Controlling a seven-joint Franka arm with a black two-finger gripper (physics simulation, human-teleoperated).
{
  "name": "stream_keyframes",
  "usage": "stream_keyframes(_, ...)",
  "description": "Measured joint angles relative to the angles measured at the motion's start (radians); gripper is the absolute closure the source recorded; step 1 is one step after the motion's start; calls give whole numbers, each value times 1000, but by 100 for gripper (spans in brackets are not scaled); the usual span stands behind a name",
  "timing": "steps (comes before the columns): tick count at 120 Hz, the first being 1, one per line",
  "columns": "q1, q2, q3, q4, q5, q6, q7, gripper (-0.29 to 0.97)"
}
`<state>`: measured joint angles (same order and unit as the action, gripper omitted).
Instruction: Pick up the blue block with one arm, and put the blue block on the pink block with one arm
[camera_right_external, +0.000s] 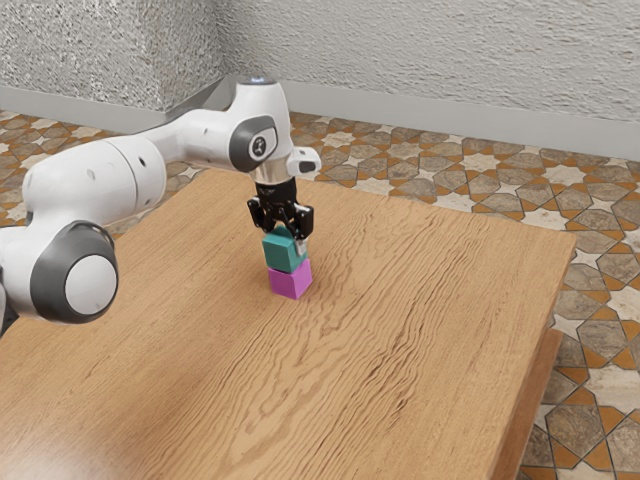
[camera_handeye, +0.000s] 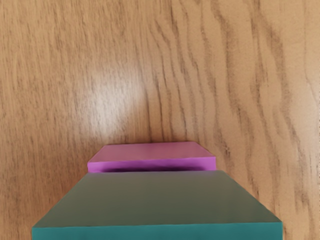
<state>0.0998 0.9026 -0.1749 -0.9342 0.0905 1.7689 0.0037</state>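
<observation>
Blue block (camera_handeye: 157, 205), count 1, is seen closest under the hand, with its near edge cut off. Pink block (camera_handeye: 152, 156), count 1, is largely hidden beneath it; a strip is seen past the far edge. Blue is stacked on pink, on the wooden table (camera_right_external: 420, 340). Gripper (camera_right_external: 284, 236), count 1, is clamped on the blue block's upper sides. Tiled floor (camera_right_external: 600, 230) is noted around.
</observation>
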Motion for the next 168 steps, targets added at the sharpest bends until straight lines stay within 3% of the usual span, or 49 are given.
stream_keyframes(28,-6,0,0,-2,-5,-1,1,11)
stream_keyframes(58,-7,-27,-1,-2,-7,-14,1,3)
stream_keyframes(66,-8,-82,17,-2,-6,-39,0,2)
stream_keyframes(83,-1,-361,34,-88,6,-164,-7,1)
stream_keyframes(110,7,-623,87,-168,-9,-359,-17,0)
stream_keyframes(168,6,-660,98,-178,-12,-475,-29,0)
